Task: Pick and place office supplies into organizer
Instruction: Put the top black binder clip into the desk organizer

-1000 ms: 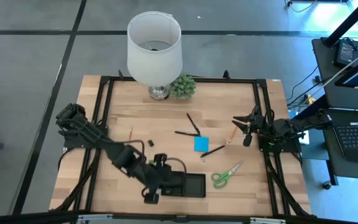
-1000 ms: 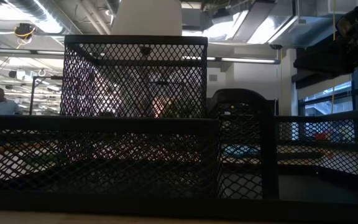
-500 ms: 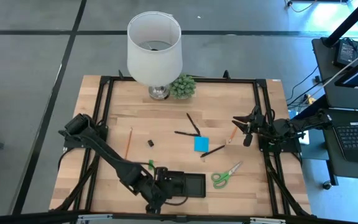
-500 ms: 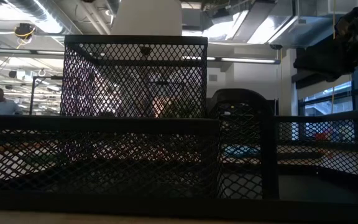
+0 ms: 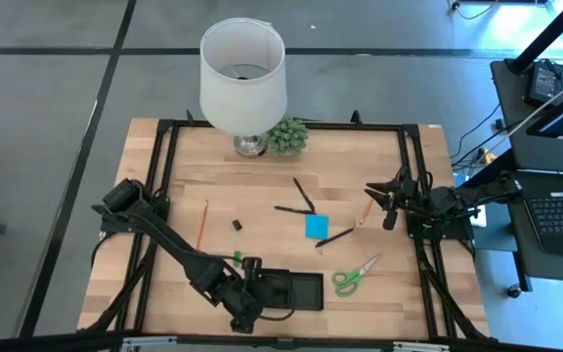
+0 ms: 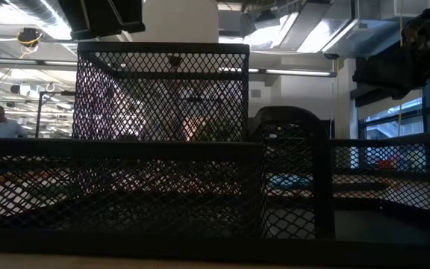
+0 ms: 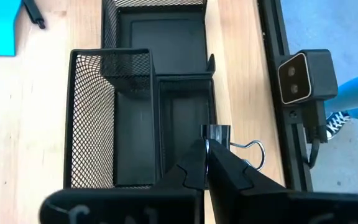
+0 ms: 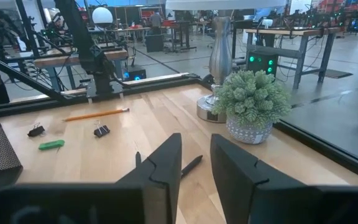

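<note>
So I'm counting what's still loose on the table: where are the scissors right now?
In the high view the scissors lie flat on the wood near the front right of the table, just right of the organizer and below the blue sticky pad.

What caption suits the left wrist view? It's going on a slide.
Left gripper shut on a black binder clip, held above the mesh organizer.

robotics lab, workbenches [image 8: 73,59], exposed ducts [image 6: 28,19]

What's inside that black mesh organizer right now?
The organizer's compartments look empty. The left gripper holds a black clip over its narrow slot; the gripper hides that slot's near end.
</note>
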{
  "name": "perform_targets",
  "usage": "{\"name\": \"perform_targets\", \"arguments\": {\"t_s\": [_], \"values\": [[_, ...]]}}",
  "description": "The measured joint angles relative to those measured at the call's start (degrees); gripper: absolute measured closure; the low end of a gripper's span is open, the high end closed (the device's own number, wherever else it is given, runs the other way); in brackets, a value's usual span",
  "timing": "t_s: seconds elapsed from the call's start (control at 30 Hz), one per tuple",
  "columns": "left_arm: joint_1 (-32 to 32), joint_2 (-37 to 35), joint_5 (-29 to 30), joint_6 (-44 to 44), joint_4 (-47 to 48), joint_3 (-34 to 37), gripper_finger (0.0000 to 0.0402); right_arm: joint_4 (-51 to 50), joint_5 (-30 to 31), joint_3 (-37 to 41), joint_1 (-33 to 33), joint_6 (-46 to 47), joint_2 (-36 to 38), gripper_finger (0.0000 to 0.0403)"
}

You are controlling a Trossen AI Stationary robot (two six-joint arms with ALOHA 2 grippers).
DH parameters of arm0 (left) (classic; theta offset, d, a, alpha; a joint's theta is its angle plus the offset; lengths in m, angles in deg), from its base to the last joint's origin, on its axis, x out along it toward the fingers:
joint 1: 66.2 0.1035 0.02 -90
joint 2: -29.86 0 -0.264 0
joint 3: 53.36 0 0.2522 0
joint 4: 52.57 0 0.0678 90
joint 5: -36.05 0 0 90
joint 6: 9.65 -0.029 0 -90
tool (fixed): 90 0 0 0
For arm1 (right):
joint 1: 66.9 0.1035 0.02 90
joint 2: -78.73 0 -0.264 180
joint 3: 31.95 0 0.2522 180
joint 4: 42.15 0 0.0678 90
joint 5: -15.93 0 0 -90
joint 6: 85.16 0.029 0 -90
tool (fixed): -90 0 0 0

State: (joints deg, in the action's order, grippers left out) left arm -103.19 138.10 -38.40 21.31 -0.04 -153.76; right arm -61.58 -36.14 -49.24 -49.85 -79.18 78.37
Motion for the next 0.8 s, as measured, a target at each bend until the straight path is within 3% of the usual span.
{"name": "perform_targets", "arguments": {"t_s": [0.8], "values": [[0.73, 8.19, 0.07, 1.4, 0.25, 0.02, 0.0398, 0.02, -0.02, 0.0, 0.0, -0.15, 0.0, 0.0314]]}}
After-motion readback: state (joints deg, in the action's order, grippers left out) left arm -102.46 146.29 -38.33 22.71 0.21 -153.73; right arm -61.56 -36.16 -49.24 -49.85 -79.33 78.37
